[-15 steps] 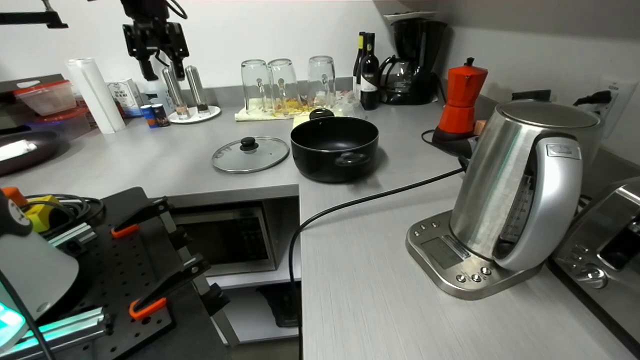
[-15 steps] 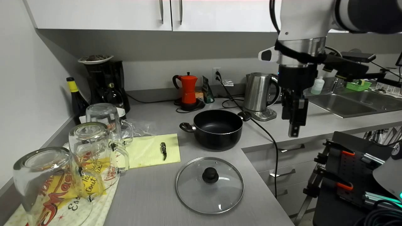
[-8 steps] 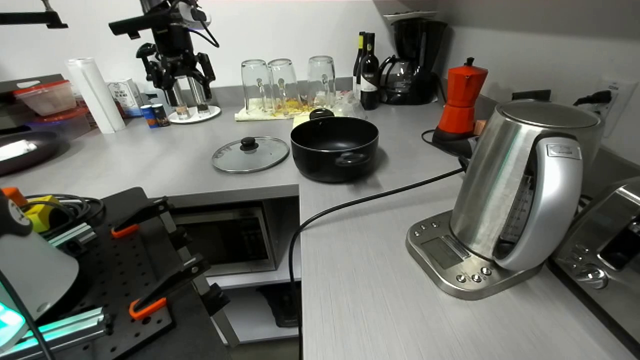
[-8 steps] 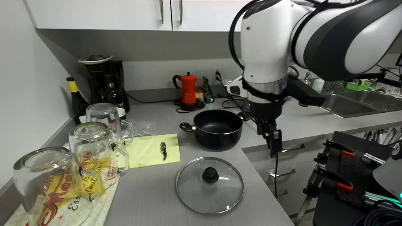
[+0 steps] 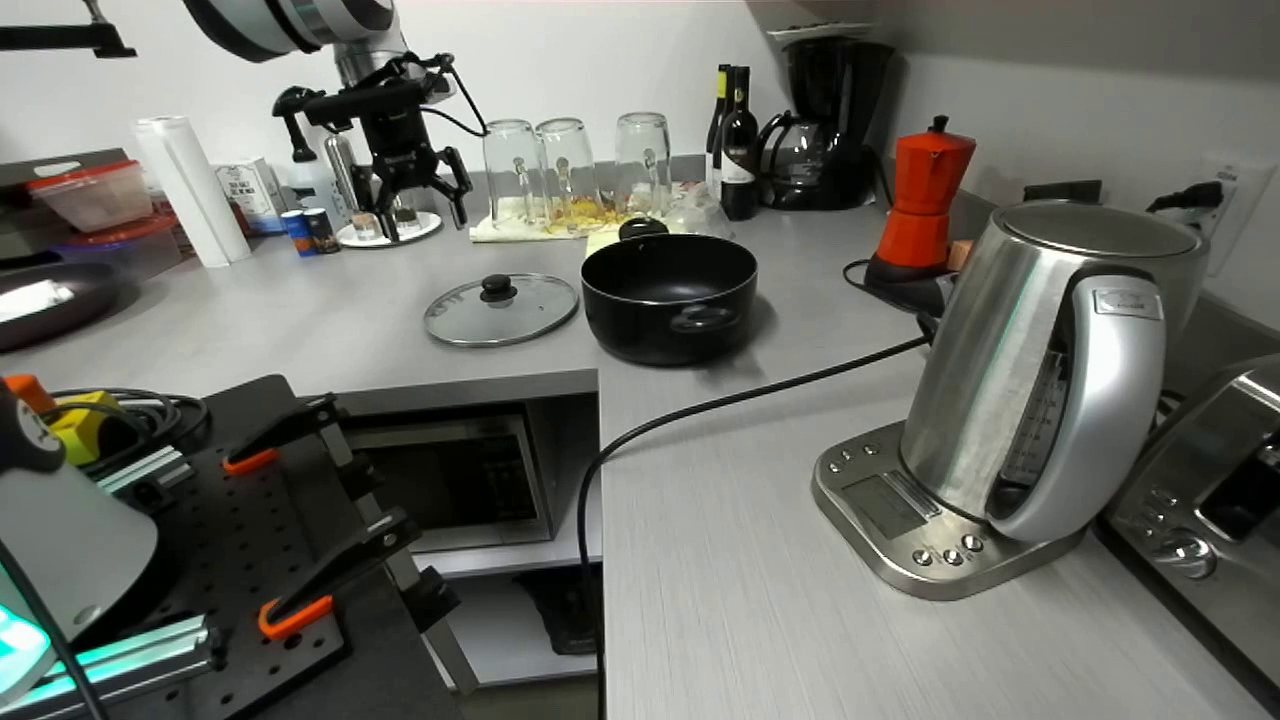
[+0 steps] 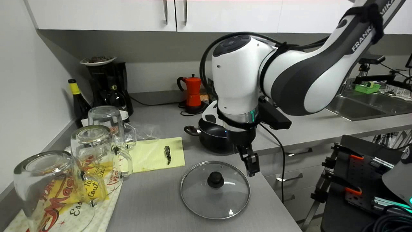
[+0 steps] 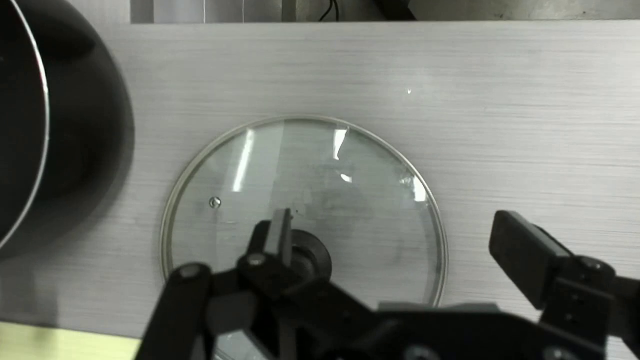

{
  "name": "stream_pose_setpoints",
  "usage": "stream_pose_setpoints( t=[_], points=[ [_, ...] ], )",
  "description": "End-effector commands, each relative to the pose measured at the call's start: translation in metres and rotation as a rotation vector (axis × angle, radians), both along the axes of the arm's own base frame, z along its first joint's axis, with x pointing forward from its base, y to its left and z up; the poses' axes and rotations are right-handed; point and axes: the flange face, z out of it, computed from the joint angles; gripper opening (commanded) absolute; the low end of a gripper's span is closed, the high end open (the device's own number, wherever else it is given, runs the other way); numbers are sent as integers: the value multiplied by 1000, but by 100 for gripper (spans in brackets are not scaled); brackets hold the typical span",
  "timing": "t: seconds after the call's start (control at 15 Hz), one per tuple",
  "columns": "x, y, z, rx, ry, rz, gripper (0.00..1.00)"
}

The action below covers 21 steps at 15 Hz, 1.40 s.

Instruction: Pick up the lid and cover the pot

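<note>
The lid (image 5: 525, 312), clear glass with a thin metal rim and dark knob, lies flat on the counter, and it shows in both exterior views (image 6: 206, 196). The black pot (image 5: 665, 325) stands uncovered beside it; in an exterior view the arm partly hides the pot (image 6: 210, 140). My gripper (image 5: 425, 225) is open and empty, held above the counter and apart from the lid. In the wrist view, the gripper (image 7: 395, 232) has one finger over the lid's knob (image 7: 312, 250) and the other beyond the rim. The pot (image 7: 95, 130) is at the left there.
Three upturned glass mugs (image 6: 93, 161) stand on a cloth near a yellow sheet (image 6: 145, 158). A steel kettle (image 5: 985, 370) stands on the counter with its black cable (image 5: 750, 385). Shakers stand on a white plate (image 5: 415, 228). The counter's front edge (image 5: 480, 388) runs close to the lid.
The arm has moved down and across toward the lid: rightward in one exterior view, leftward in the other. The gripper stays open. The lid and the pot have not moved.
</note>
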Motion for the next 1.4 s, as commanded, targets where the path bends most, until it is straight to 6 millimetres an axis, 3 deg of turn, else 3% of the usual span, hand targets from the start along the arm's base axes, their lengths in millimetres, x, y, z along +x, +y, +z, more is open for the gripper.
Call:
stream_pose_setpoints(
  t=[0.0, 0.47, 0.8, 1.07, 1.33],
  points=[
    [26, 16, -16, 47, 8, 86, 100],
    [63, 9, -57, 100, 62, 142, 100],
    [71, 9, -85, 102, 106, 180, 100],
    [74, 12, -97, 104, 128, 209, 100],
    [81, 12, -96, 111, 123, 223, 100]
  ],
)
